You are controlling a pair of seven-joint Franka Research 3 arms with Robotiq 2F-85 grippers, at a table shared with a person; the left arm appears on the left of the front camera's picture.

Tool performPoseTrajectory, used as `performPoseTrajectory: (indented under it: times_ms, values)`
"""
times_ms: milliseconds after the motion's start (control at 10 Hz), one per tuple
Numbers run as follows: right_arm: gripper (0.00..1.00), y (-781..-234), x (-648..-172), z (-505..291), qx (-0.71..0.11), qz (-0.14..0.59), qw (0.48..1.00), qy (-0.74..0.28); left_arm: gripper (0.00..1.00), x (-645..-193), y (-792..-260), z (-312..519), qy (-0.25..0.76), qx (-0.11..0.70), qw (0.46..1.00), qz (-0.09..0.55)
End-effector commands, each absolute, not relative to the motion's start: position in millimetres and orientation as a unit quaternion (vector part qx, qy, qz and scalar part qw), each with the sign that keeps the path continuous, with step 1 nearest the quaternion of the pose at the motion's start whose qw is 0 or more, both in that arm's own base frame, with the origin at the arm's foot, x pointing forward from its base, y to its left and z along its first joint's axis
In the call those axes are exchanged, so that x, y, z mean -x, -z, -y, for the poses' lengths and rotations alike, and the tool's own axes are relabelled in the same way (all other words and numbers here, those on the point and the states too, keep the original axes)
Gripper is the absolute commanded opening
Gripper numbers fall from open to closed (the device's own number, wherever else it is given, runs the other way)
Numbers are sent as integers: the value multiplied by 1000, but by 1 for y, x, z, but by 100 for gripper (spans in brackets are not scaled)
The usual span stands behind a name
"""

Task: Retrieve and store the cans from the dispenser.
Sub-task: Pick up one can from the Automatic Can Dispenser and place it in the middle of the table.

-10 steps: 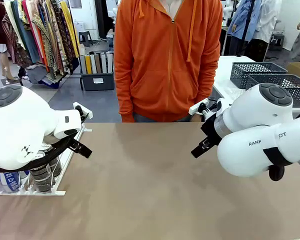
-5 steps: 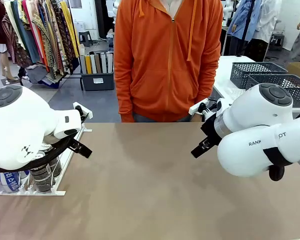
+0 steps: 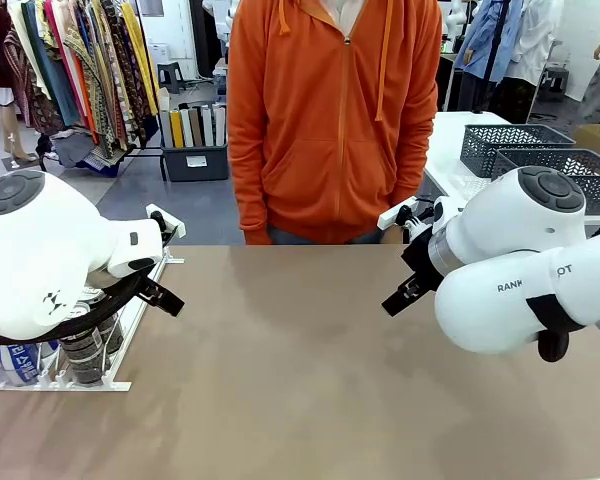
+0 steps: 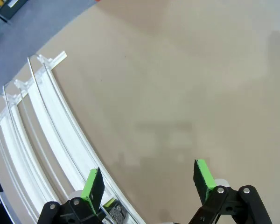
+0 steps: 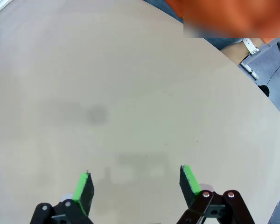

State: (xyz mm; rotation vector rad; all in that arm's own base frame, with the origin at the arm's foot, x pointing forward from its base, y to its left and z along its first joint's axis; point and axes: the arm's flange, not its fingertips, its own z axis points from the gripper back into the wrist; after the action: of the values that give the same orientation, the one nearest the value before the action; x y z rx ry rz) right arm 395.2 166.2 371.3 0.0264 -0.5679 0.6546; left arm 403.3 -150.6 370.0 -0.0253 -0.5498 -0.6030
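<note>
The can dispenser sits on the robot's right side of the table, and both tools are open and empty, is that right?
Not quite. The dispenser with its cans sits on the robot's left side of the table, under the left arm, as the front view shows. The rest holds: the left tool and the right tool are both open and empty.

Matt smooth table (image 3: 310, 380), glossy wire dispenser (image 4: 32, 135)
</note>
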Motion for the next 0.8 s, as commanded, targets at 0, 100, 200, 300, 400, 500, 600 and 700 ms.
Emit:
performPoseTrajectory:
  times_ms: [0, 100, 200, 300, 400, 500, 600, 700]
  values:
    - [100, -371, -395, -166, -13, 275, 908, -317, 100, -403, -370, 151, 293, 12, 918, 267]
    - [100, -387, -386, -156, -83, 224, 915, -327, 100, -390, -391, 147, 334, 68, 912, 228]
    - [100, -408, -381, -143, -143, 184, 931, -282, 100, -378, -417, 145, 350, 124, 903, 216]
    - [100, -430, -375, -126, -192, 169, 935, -245, 100, -368, -448, 143, 303, 180, 918, 180]
    - [100, -452, -365, -105, -266, 160, 926, -217, 100, -356, -476, 134, 281, 231, 914, 180]
    - [100, -476, -348, -75, -364, 154, 892, -220, 100, -342, -508, 109, 295, 305, 888, 178]
    - [100, -493, -331, -41, -421, 185, 862, -213, 100, -330, -534, 73, 302, 355, 862, 200]
    - [100, -502, -315, -2, -480, 220, 826, -197, 100, -319, -552, 28, 266, 407, 840, 242]
